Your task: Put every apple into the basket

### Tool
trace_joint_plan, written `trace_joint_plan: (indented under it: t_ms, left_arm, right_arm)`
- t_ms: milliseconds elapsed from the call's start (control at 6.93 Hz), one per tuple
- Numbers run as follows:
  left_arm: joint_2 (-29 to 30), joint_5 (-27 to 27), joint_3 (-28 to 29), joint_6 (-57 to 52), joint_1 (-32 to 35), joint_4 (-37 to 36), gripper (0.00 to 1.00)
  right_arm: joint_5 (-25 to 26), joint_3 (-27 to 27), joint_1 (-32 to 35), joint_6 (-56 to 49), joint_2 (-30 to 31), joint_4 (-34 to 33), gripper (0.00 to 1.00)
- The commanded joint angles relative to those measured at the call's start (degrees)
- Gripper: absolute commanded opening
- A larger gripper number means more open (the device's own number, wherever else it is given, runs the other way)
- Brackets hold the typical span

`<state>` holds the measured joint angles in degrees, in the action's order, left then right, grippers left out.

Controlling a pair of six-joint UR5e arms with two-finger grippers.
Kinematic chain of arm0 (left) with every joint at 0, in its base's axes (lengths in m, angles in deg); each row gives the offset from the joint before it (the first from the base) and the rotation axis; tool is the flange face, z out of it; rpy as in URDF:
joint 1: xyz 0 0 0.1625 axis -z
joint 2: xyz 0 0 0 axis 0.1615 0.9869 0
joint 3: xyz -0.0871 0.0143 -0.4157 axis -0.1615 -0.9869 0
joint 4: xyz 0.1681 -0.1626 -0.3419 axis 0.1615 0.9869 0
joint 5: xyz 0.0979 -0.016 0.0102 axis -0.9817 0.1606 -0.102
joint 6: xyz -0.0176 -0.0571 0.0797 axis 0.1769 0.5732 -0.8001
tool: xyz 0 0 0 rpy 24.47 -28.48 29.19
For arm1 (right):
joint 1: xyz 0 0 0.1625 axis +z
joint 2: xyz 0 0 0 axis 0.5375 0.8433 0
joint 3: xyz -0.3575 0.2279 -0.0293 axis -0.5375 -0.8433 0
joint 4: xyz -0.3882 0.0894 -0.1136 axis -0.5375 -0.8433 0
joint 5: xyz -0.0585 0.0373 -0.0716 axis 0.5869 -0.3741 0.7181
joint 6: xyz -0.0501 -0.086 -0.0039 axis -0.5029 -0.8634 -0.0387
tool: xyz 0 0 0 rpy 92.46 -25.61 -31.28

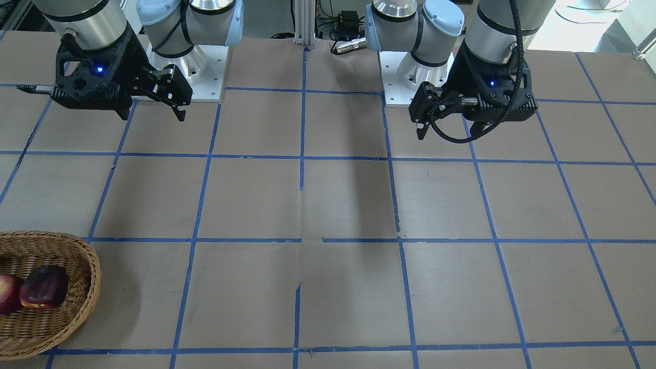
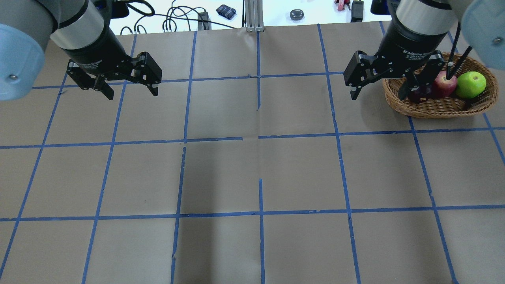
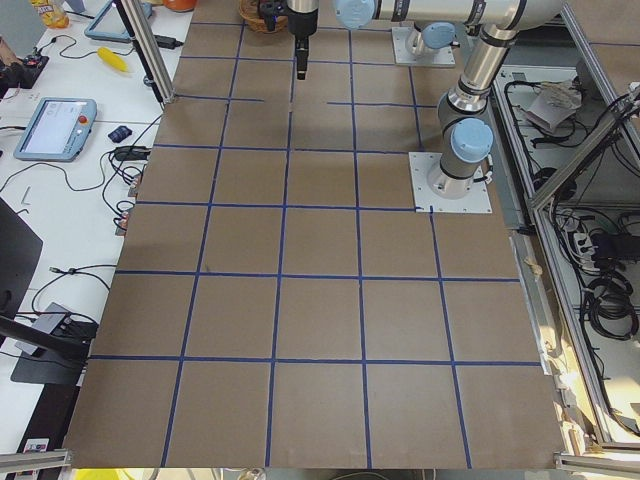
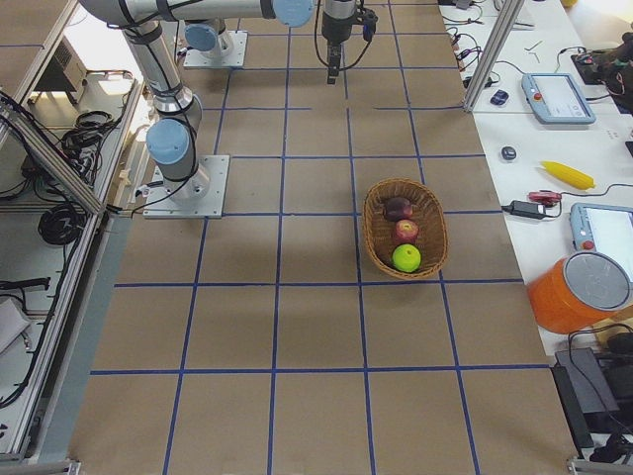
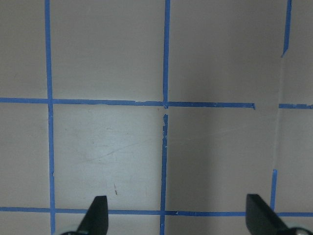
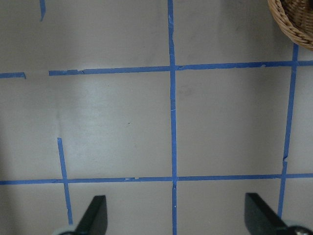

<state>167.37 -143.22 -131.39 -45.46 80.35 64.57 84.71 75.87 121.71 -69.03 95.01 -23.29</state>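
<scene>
The wicker basket [image 2: 440,107] stands at the far right of the table and holds all three apples: the green one [image 2: 470,84], the red one [image 2: 445,85] and the maroon one [image 2: 420,94], which is partly hidden behind a gripper finger. The exterior right view shows the basket [image 4: 435,233] with green [image 4: 406,258], red [image 4: 406,232] and maroon [image 4: 398,209] in a row. My right gripper [image 2: 378,94] is open and empty, held high beside the basket's left end. My left gripper [image 2: 131,92] is open and empty over the far left of the table.
In the front-facing view the basket [image 1: 77,307] sits at the lower left edge, with the maroon apple [image 1: 44,287] and red apple [image 1: 7,293] showing. The basket rim [image 6: 293,19] shows in a corner of the right wrist view. Brown table with a blue tape grid [image 2: 260,142].
</scene>
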Motion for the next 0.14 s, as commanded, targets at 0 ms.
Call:
trace_joint_plan:
  t_ms: [0]
  left_arm:
    - [-0.06,0.2,0.07,0.06,0.09,1.85,1.0]
  right_arm:
    - [-0.01,0.02,0.01,0.22,0.0,-0.23,1.0]
